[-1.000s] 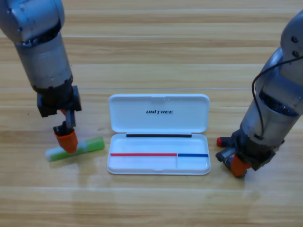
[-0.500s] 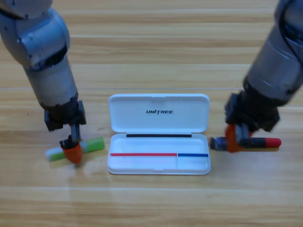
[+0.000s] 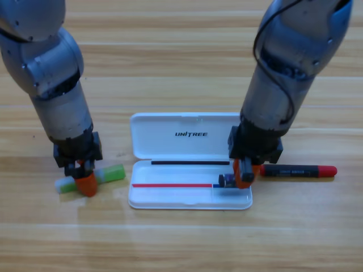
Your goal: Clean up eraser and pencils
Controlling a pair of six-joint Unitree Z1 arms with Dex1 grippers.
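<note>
A green and white eraser [image 3: 108,174] lies slanted on the table, left of the open white case [image 3: 190,195]. My left gripper [image 3: 85,175] points down at the eraser's middle, shut on it with one orange jaw on each side. The pencil [image 3: 298,170], black with a long red end on the right, lies flat on the table right of the case. My right gripper [image 3: 240,177] hangs over the case's right compartment, just left of the pencil's short red tip. A small dark object held in that gripper sticks out to its left.
The case's lid [image 3: 190,135] lies back flat toward the arms. Both grey arms come down steeply from the top edge, one on each side of the case. Bare wooden table runs along the front.
My right gripper has moved left from just right of the case and now sits over the case's right end. The pencil lies uncovered. My left gripper dropped onto the eraser.
</note>
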